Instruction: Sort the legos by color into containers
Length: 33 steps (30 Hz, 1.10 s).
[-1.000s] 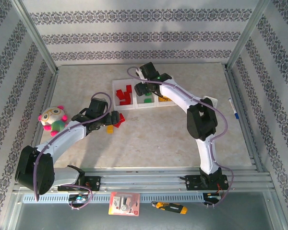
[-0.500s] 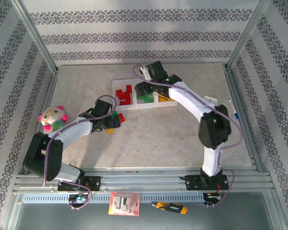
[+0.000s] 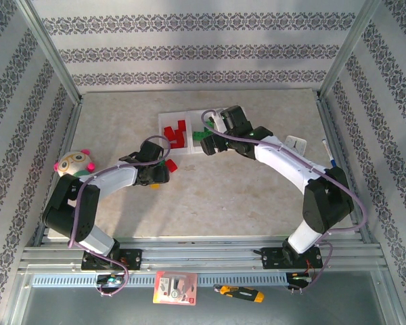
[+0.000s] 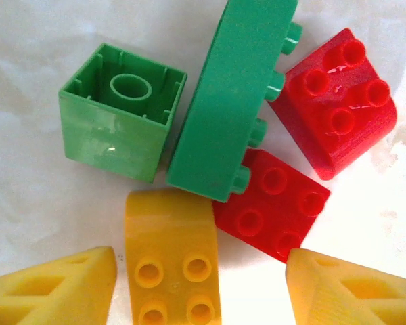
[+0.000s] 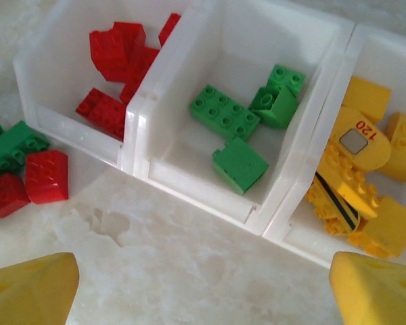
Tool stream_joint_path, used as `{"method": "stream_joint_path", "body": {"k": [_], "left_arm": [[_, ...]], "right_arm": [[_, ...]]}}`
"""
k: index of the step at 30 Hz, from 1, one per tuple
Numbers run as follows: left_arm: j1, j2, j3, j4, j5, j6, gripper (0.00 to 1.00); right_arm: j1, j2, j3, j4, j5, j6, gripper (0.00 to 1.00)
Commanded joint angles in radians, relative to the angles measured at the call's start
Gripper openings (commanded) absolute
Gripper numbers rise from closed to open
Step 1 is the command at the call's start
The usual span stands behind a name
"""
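My left gripper (image 4: 199,271) is low over a loose pile of legos, its jaws open on either side of a yellow brick (image 4: 172,250), with a gap at each finger. Around that brick lie an upturned green cube (image 4: 122,112), a long green brick (image 4: 233,95) and two red bricks (image 4: 338,101). In the top view the left gripper (image 3: 159,172) is left of the containers (image 3: 164,120). My right gripper (image 5: 203,298) hangs open and empty over bare table, just in front of the containers (image 5: 257,217). They hold red legos (image 5: 118,51), green legos (image 5: 223,115) and yellow legos (image 5: 365,169) in separate bins.
A plush toy (image 3: 74,164) lies at the left, close to my left arm. A small white clock (image 3: 296,143) and a pen (image 3: 328,152) are at the right. A few loose green and red legos (image 5: 27,166) lie just in front of the red bin.
My left gripper has come down onto the loose pile and its jaws have narrowed around the yellow brick. My right gripper has pulled back from over the bins towards me, its jaws wider.
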Motion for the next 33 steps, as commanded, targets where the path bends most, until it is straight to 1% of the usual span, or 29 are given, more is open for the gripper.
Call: {"method": "stream_joint_path", "body": {"k": [1,4,6,10,13,18,25,29,33], "left_arm": [[-0.011,0.029,-0.006,-0.059,-0.035,0.011,0.63],[-0.011,0.011,-0.015,-0.066,-0.044,0.013,0.58],[-0.011,-0.011,-0.022,-0.072,-0.045,0.018,0.58],[-0.013,-0.079,-0.06,-0.065,-0.042,0.021,0.68],[-0.012,-0.101,-0.087,-0.066,-0.045,0.018,0.69],[-0.012,-0.098,-0.114,-0.048,-0.04,-0.004,0.68],[-0.013,-0.024,-0.076,-0.015,-0.072,-0.037,0.66],[-0.013,0.008,-0.059,-0.005,-0.093,-0.053,0.62],[-0.013,0.015,-0.047,0.004,-0.097,-0.035,0.5]], "right_arm": [[0.005,-0.028,-0.007,0.051,0.001,0.037,0.95],[0.005,-0.018,0.003,0.054,-0.002,0.037,0.95],[0.005,-0.014,0.008,0.056,-0.003,0.037,0.95],[0.005,-0.009,0.012,0.058,-0.012,0.044,0.95],[0.005,0.003,0.012,0.063,-0.019,0.05,0.95],[0.007,0.015,0.01,0.073,-0.039,0.065,0.95],[0.006,0.024,0.016,0.075,-0.052,0.068,0.95],[0.008,0.022,0.011,0.074,-0.054,0.069,0.95],[0.007,0.019,-0.001,0.077,-0.054,0.073,0.95]]}}
